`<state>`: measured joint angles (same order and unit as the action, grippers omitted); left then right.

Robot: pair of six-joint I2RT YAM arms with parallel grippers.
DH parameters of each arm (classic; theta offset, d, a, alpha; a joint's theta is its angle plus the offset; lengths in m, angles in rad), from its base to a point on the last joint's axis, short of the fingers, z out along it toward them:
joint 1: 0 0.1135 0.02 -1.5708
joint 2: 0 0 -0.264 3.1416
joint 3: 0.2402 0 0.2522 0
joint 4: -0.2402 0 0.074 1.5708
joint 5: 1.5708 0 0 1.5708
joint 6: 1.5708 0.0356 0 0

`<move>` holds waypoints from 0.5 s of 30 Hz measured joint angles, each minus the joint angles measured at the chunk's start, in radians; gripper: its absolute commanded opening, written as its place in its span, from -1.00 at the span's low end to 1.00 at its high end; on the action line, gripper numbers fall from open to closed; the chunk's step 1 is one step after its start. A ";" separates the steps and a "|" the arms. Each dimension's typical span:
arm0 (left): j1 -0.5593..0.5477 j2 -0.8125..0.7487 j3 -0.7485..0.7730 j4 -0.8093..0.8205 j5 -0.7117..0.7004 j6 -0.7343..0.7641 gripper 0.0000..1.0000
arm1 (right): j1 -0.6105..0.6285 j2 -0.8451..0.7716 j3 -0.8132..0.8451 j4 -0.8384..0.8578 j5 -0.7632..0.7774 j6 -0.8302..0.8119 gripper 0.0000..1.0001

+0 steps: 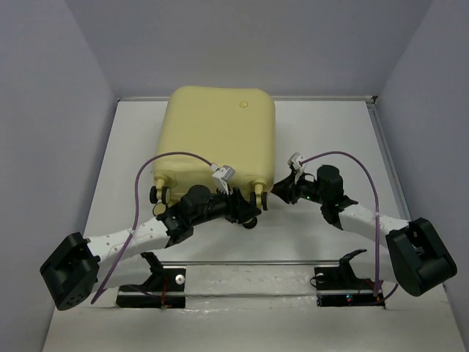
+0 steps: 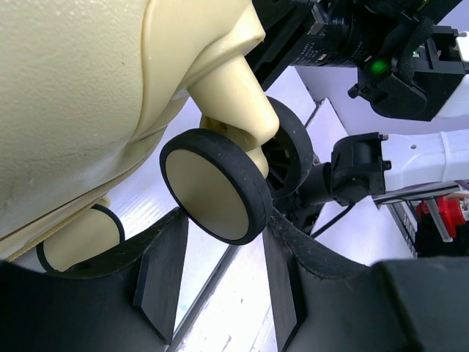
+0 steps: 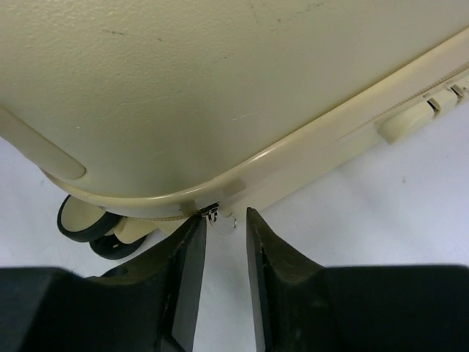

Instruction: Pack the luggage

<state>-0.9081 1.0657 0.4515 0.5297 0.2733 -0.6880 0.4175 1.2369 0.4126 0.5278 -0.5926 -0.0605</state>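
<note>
Grey walls close in a white tabletop (image 1: 110, 161), and the luggage (image 1: 220, 132) lies flat on it, its top against the far edge at the middle and its wheels pointing back toward the near edge where my arms are bolted. Both shells are together, so from above it reads as a closed case, and I see nothing lying outside it that might go in. I judge the filling to be over and the fastening to be the step in hand, though from the seam alone I cannot say how much of the zip is run. My left gripper (image 2: 223, 216) sits at the near right corner of the case, about half open, with one caster wheel (image 2: 209, 183) seated between its fingers and touching both as far as I can see; I take that as a steadying hold. My right gripper (image 3: 225, 217) is at the same corner from the other side, its jaws only a narrow gap apart, with the small metal zip pull (image 3: 213, 213) hanging in that gap and not yet pinched. What is left, I reckon, is to nip that pull and draw it along the seam.
</note>
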 measured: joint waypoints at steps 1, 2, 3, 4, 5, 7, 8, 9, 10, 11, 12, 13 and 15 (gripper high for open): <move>0.000 0.000 0.000 0.000 0.000 0.000 0.07 | -0.002 0.004 0.001 0.003 -0.016 0.000 -0.51; 0.000 0.000 0.000 -0.001 0.000 0.000 0.06 | -0.003 0.008 0.001 0.008 -0.028 0.002 -0.60; 0.000 0.000 0.000 -0.002 0.000 0.000 0.07 | -0.004 0.010 0.001 0.011 -0.036 0.003 -0.62; 0.000 0.000 0.000 -0.002 0.000 0.000 0.07 | -0.005 0.014 0.001 0.019 -0.048 0.008 -0.76; 0.000 0.000 0.000 -0.003 0.000 0.001 0.07 | -0.005 0.019 0.000 0.029 -0.058 0.014 -0.85; 0.000 0.000 0.000 -0.003 -0.001 0.001 0.07 | -0.004 0.023 -0.004 0.047 -0.061 0.029 -0.86; 0.000 0.000 0.000 -0.003 0.000 0.001 0.07 | -0.004 0.024 -0.010 0.059 -0.055 0.046 -0.86; 0.000 0.000 0.001 -0.004 0.000 0.001 0.07 | -0.004 0.024 -0.024 0.083 -0.042 0.066 -0.86; 0.000 0.000 0.002 -0.006 0.000 0.001 0.07 | -0.004 0.024 -0.027 0.090 -0.038 0.071 -0.86; 0.000 0.000 0.003 -0.006 0.000 0.002 0.07 | -0.003 0.024 -0.036 0.109 -0.029 0.086 -0.86; 0.000 0.000 0.005 -0.010 0.000 0.003 0.07 | -0.003 0.024 -0.042 0.123 -0.016 0.109 -0.86; 0.000 0.000 0.010 -0.018 -0.001 0.005 0.07 | -0.003 0.024 -0.050 0.139 -0.009 0.125 -0.86; 0.000 0.002 0.019 -0.029 -0.002 0.008 0.07 | 0.003 0.023 -0.070 0.174 0.011 0.164 -0.86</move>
<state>-0.9081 1.0672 0.4702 0.5011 0.2718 -0.6796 0.4210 1.2594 0.3428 0.7021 -0.5816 0.1032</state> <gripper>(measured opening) 0.538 0.075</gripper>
